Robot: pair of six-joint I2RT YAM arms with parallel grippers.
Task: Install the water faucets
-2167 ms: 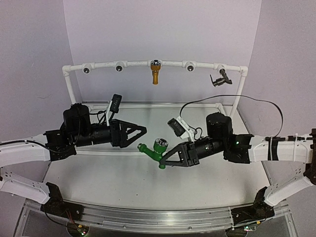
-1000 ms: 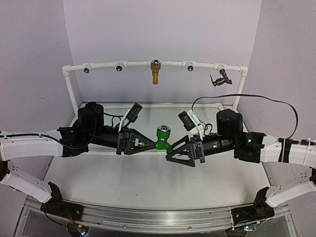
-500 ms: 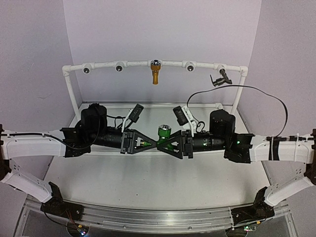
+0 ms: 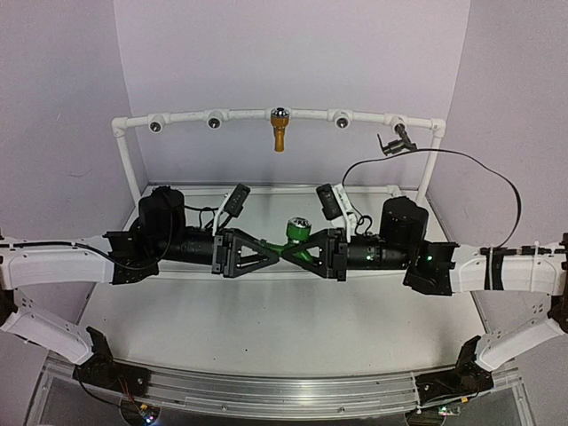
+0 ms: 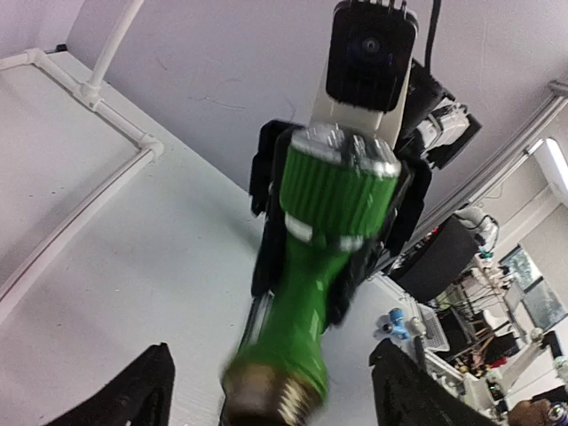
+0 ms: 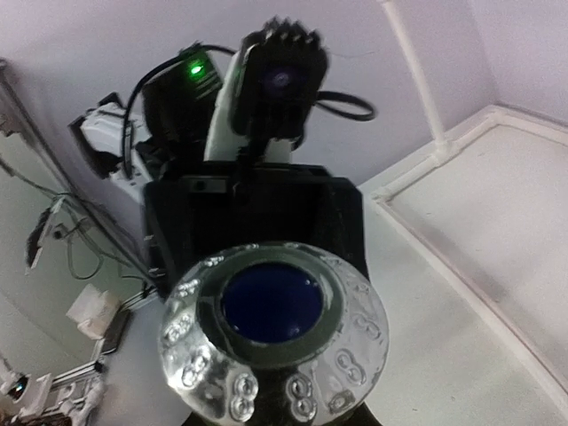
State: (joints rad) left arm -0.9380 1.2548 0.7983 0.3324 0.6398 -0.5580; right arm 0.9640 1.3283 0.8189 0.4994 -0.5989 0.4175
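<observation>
One green faucet (image 4: 298, 234) hangs in mid-air above the tabletop (image 4: 266, 319), caught between the two arms where their tips meet, well short of the white pipe frame (image 4: 186, 116) at the back.

Right gripper (image 4: 303, 253): fingers clenched on the green body, as seen from the left wrist view. The silver cap (image 6: 273, 328) fills the right wrist view, so the piece sits deep in that grasp.

Left gripper (image 4: 277, 252): fingers (image 5: 146, 390) spread wide to either side of the threaded end (image 5: 266, 404), not touching it. Released, by the look of it.

Two other faucets are on the frame: mustard-yellow (image 4: 279, 129) at the centre, dark grey (image 4: 397, 140) toward the right end. Three sockets show bare.

Handling, my reading:
- Small hard plastic, likely light and stiff; no give under a squeeze.
- The ribbed green collar below the cap offers the best purchase.
- The cap looks glossy and probably slick (poor place to pinch).
- The smooth body could twist in the fingers if turned against a tight socket.
- Keep the thread clear, since it has to enter a socket; hold the mid-body or collar.
</observation>
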